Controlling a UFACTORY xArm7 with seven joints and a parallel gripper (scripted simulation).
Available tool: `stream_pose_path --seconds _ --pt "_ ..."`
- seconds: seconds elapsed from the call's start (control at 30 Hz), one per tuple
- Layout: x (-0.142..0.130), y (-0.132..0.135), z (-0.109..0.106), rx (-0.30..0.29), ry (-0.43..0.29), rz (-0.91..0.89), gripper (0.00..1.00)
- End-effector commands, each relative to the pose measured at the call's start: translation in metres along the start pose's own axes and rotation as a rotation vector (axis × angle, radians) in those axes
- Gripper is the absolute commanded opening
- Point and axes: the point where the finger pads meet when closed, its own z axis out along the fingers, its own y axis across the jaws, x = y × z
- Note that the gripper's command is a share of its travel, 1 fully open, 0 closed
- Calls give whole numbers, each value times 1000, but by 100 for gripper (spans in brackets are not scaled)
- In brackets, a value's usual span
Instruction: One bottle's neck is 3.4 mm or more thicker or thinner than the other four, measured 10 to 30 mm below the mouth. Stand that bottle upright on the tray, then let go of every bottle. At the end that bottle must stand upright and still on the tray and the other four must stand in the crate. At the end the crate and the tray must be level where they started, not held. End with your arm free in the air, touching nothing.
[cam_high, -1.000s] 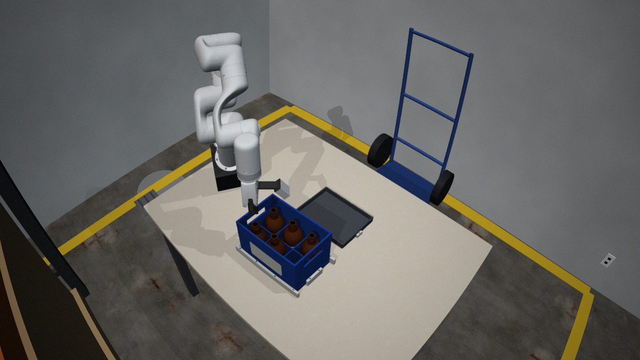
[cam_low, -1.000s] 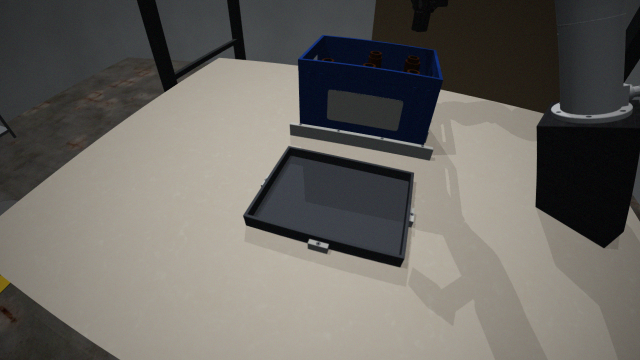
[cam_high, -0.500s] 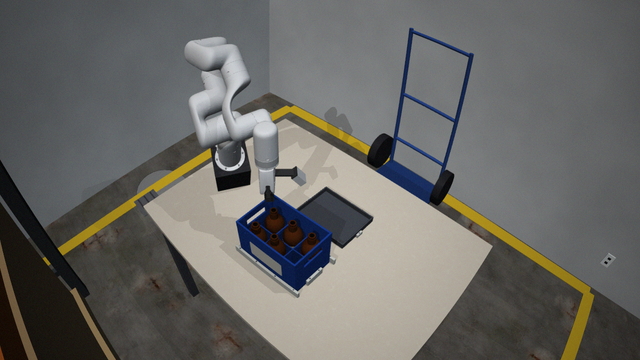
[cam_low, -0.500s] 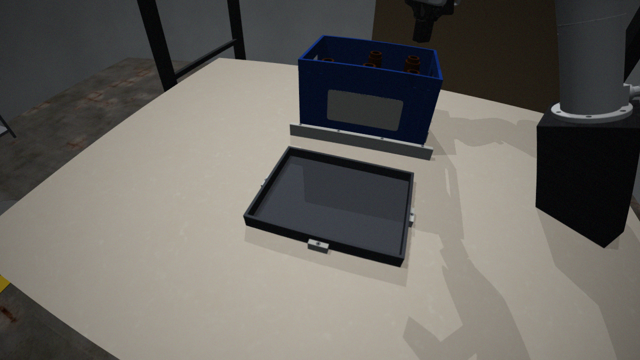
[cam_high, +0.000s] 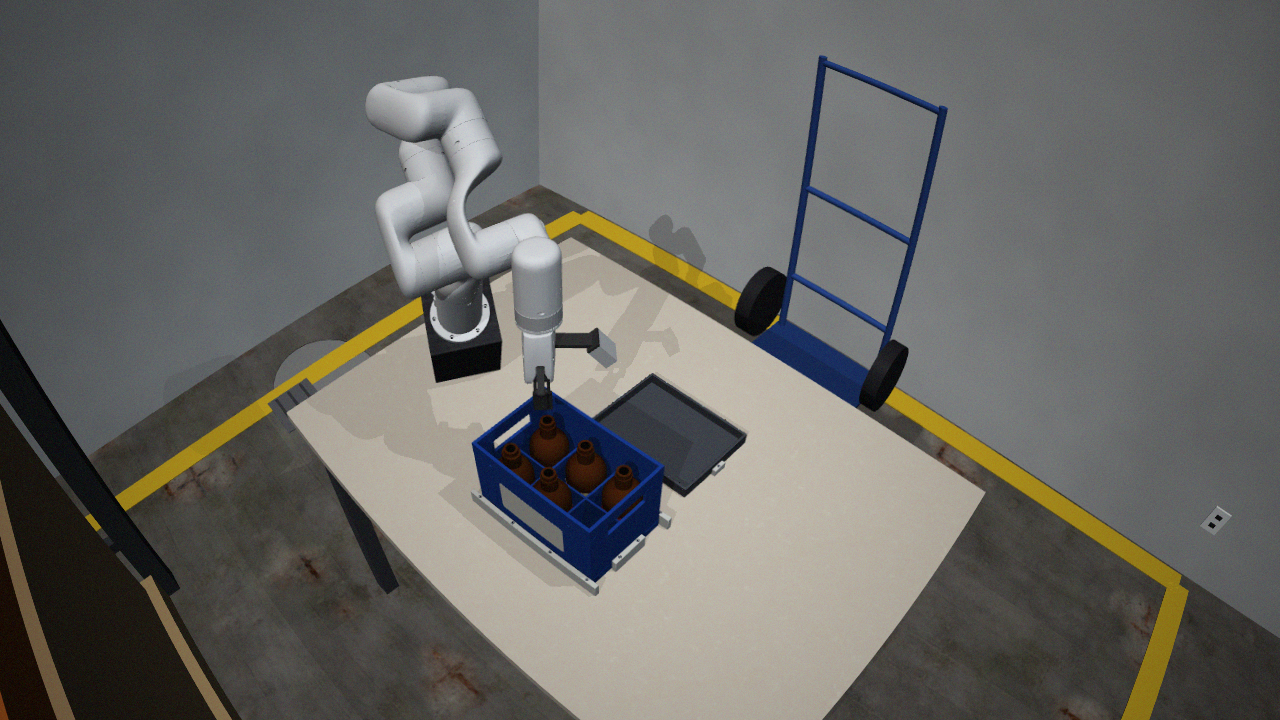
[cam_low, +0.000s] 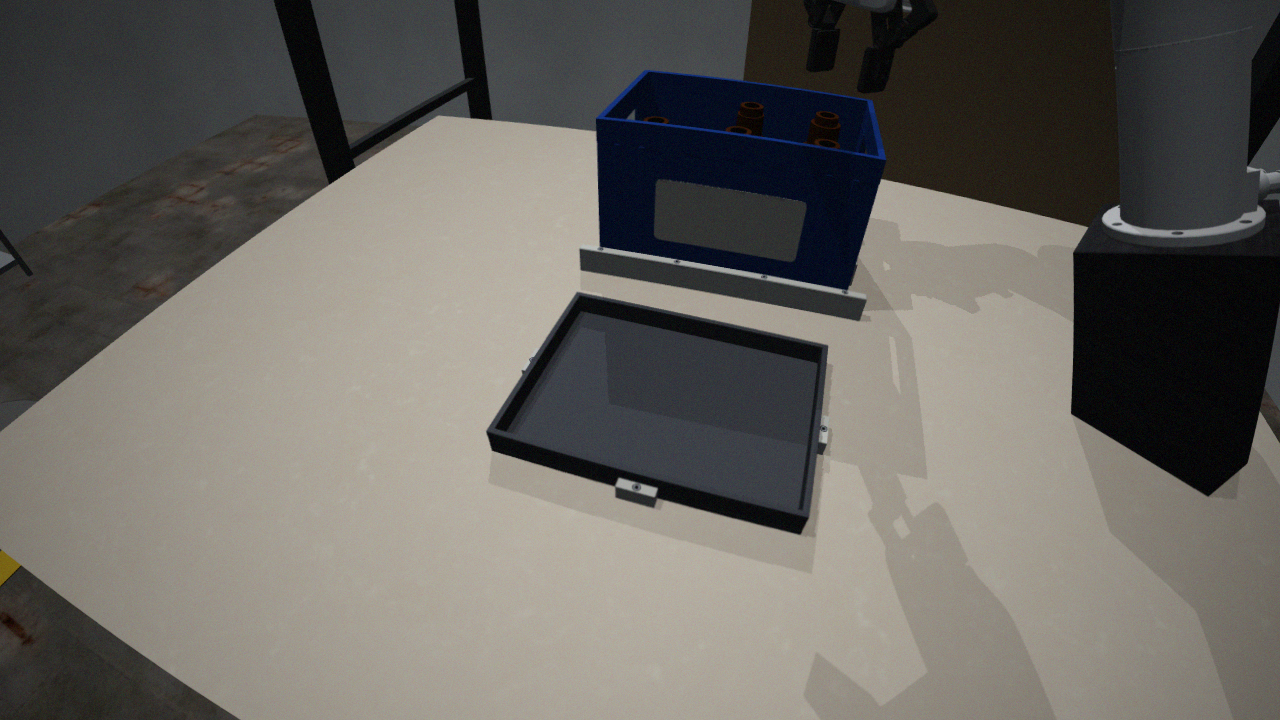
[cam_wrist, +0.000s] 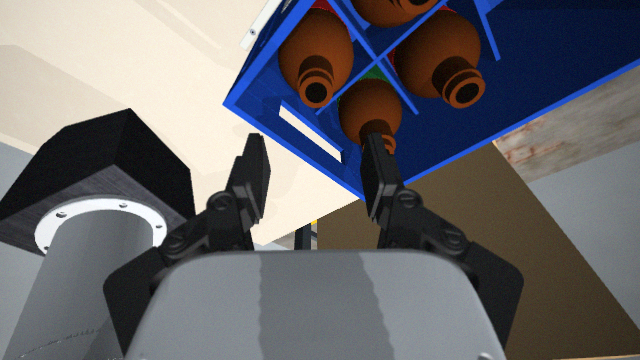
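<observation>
Five brown bottles stand in the blue crate (cam_high: 617, 546) (cam_low: 626, 205) (cam_wrist: 295, 140). In the top view they are a back-left bottle (cam_high: 548, 445) (cam_wrist: 317, 50), a front-left bottle (cam_high: 514, 462) (cam_wrist: 370, 110), a back-middle bottle (cam_high: 586, 467), a front-middle bottle (cam_high: 551, 489) (cam_wrist: 440, 55) and a right bottle (cam_high: 622, 489). I cannot tell which neck differs. My gripper (cam_high: 542, 402) (cam_low: 847, 76) (cam_wrist: 315, 151) is open and empty, above the crate's end nearest the robot base. In the wrist view one finger partly hides the front-left bottle's neck. The dark tray (cam_high: 707, 434) (cam_low: 716, 447) is level and empty.
A grey rail (cam_low: 716, 282) runs along the crate's tray side. Small blocks (cam_low: 635, 491) sit at the tray's edges. The black robot base (cam_high: 465, 353) (cam_low: 1163, 358) stands on the table beyond the crate. A blue hand truck (cam_high: 810, 358) stands behind the table.
</observation>
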Motion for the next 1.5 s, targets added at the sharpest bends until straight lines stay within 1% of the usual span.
stream_pose_path --seconds 0.0,0.93,1.2,1.47 --pt "1 1 -1 -2 2 -1 65" --pt "1 1 -1 -2 2 -1 65" --pt "1 1 2 -2 2 0 65" --pt "2 1 9 -2 3 0 65"
